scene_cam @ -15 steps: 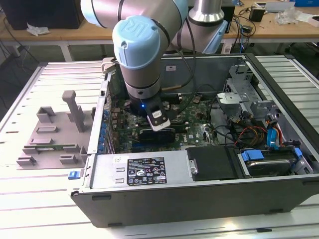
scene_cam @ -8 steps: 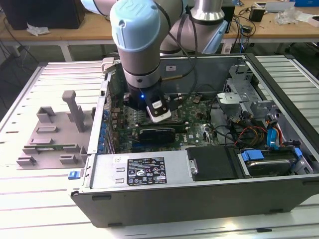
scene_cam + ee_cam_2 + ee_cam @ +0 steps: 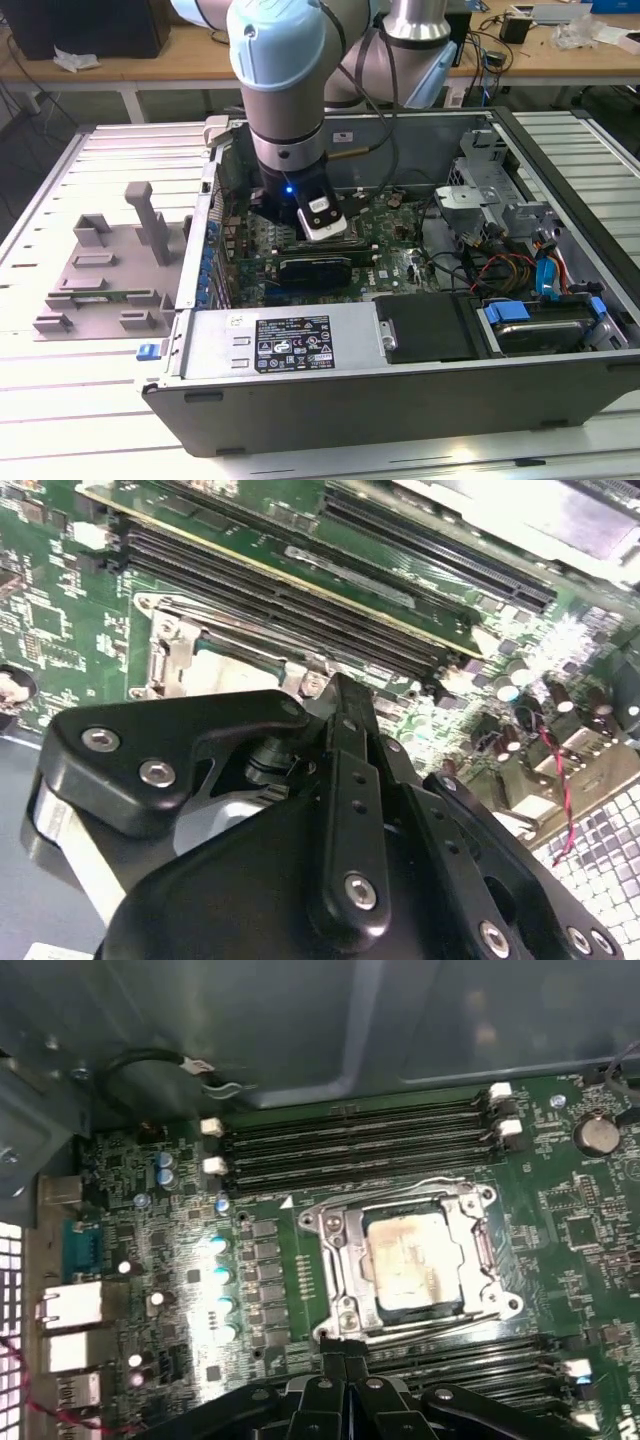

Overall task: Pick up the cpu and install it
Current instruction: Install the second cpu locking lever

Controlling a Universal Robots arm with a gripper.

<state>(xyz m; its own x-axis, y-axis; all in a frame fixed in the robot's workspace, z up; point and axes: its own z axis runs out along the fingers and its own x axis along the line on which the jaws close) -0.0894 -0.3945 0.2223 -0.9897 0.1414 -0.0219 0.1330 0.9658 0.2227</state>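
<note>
Black gripper (image 3: 345, 1372) fingers pressed together, empty, just beside the socket (image 3: 405, 1260); cpu (image 3: 412, 1260) seated within.

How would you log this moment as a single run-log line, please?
tool: above motherboard inside case | cpu: seated in socket frame | grip: unclear
</note>
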